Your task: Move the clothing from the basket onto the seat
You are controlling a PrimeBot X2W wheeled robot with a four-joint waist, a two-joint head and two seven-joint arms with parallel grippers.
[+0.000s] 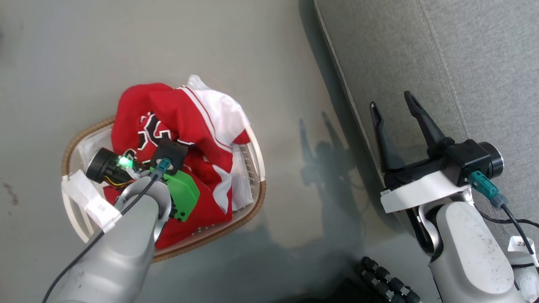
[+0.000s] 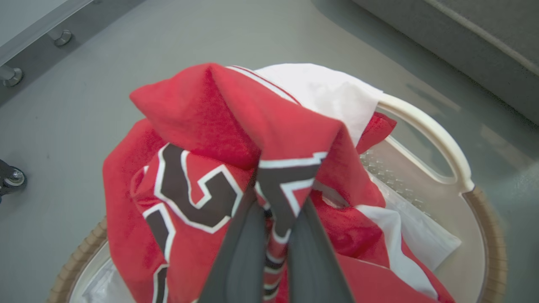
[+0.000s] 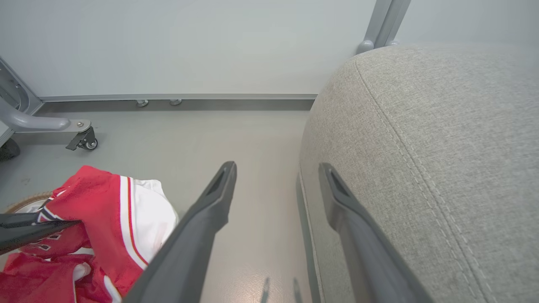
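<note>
Pinching a fold of the lettered jersey [image 2: 198, 126], the left gripper [image 2: 280, 198] sits in the basket [image 2: 425, 122], jaws pressed on the cloth, set to lift. Rightwards, the right gripper [image 1: 390, 101] hovers spread wide over the seat [image 1: 463, 50] edge, out of the way, I'd say.

A smooth grey floor [image 1: 168, 42] with a dull sheen, marked by a small dark stain [image 1: 10, 193]. A pale, plain wall [image 3: 189, 42] meets it along a grey rail [image 3: 177, 97] with small round metal feet [image 3: 142, 102] beneath. A grey frame leg on a caster [image 3: 87, 142] stands near the wall, and a grey post [image 3: 385, 21] rises against it. The light is soft and even.
</note>
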